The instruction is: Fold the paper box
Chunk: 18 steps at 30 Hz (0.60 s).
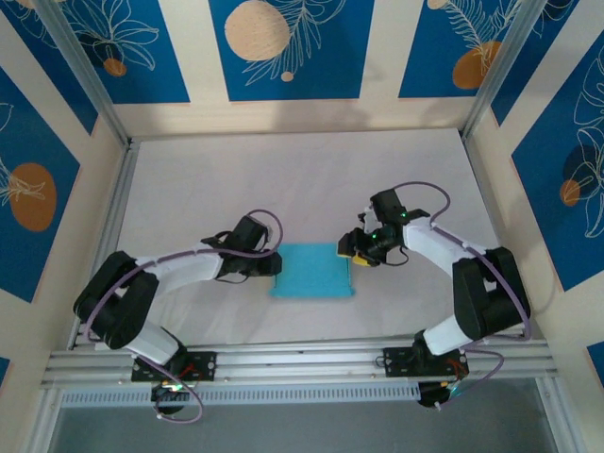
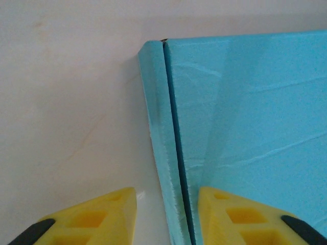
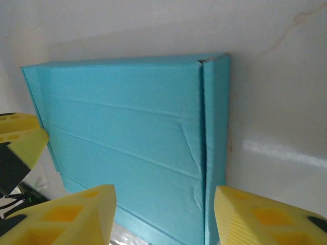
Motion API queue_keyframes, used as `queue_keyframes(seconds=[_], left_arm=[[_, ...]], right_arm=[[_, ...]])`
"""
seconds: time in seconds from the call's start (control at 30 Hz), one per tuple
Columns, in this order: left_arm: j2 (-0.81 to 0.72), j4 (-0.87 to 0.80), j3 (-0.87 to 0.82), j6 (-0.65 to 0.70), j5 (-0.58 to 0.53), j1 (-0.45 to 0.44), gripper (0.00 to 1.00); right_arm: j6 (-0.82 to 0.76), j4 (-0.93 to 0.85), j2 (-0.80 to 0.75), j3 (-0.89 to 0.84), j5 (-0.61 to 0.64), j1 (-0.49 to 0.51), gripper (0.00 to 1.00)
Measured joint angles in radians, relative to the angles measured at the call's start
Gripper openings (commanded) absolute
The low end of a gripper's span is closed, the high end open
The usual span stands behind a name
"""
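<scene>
box: flat light-blue paper box (image 1: 312,271)
left claw (image 2: 167,204): parted, empty, astride left edge
right claw (image 3: 164,204): parted, empty, astride right edge

Tabletop (image 1: 283,170): pale, matte, evenly lit. Walls (image 1: 377,57): cream, set with blue panels (image 1: 132,47) printed with white leaves and orange fruit. Aluminium posts (image 1: 85,75) are fitted at the far corners; a rail (image 1: 302,359) is mounted along the near edge.

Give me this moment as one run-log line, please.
paper box: folded shut, flat on table | left gripper: open, straddling box's side wall | right gripper: open, at opposite side wall
</scene>
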Motion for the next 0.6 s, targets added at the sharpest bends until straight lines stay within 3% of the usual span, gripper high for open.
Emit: queue_keyframes(seconds=[0.1,0.27,0.6], left_arm=[[0.010,0.062,-0.017,-0.013,0.024,0.006,0.29],[0.011,0.127,-0.045,-0.023,0.056,0.021,0.22],[0.008,0.189,-0.079,-0.026,0.096,0.054,0.17]], right_arm=[[0.000,0.032,0.016,-0.003,-0.006,-0.006,0.56],[0.005,0.082,0.058,-0.004,-0.026,-0.025,0.67],[0.039,0.179,0.077,-0.098,-0.077,-0.081,0.72]])
